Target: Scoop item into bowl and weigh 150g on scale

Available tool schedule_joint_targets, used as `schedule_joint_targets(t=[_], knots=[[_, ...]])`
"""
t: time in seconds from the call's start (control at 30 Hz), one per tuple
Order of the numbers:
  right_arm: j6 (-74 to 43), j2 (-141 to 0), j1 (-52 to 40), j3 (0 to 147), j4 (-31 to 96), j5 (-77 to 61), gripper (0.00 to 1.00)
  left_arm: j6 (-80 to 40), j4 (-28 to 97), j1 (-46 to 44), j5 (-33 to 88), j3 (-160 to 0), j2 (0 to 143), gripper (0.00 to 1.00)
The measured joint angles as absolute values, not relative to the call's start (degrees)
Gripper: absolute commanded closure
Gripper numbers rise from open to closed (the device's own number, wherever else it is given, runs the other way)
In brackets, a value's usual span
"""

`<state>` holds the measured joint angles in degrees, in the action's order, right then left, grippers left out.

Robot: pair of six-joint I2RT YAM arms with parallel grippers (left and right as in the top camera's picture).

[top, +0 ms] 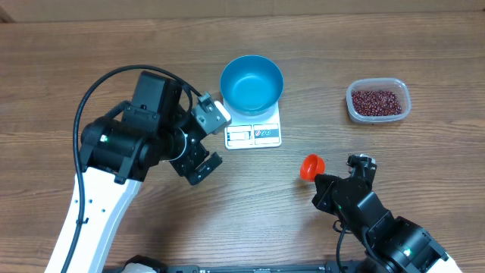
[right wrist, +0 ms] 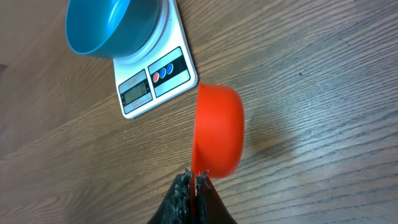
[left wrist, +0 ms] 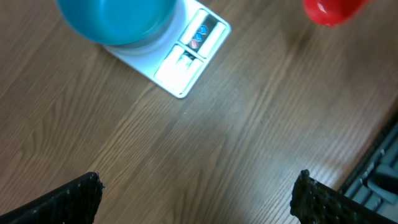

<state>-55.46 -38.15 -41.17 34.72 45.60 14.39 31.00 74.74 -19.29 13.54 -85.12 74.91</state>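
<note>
Overhead: one bowl (top: 251,83), one scale (top: 255,135); right pincer (right wrist: 192,179) clamps one scoop (top: 311,166), left pincer (left wrist: 199,200) apart.

Beyond my left fingers (left wrist: 62,202), the frame edge is cropping the bowl (left wrist: 115,18) and red scoop (left wrist: 329,11); the display on the scale (left wrist: 180,59) is blurring. My right fingers (right wrist: 180,199) are hiding the scoop's handle.

Even, soft light from above; faint shadows. Left wrist view is blurred, with glare on the scale (left wrist: 181,67).
</note>
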Motion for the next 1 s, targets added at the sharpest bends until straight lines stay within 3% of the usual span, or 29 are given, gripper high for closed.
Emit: schedule_joint_targets(t=[0.43, 1.0], knots=[[-55.5, -38.2, -41.2, 34.7, 45.6, 14.2, 0.96, 36.0, 75.1, -4.9, 20.3, -85.1, 75.4, 0.00], [-52.2, -38.2, -41.2, 34.7, 45.6, 14.9, 0.96, 36.2, 75.7, -4.7, 22.5, -85.1, 75.4, 0.00]])
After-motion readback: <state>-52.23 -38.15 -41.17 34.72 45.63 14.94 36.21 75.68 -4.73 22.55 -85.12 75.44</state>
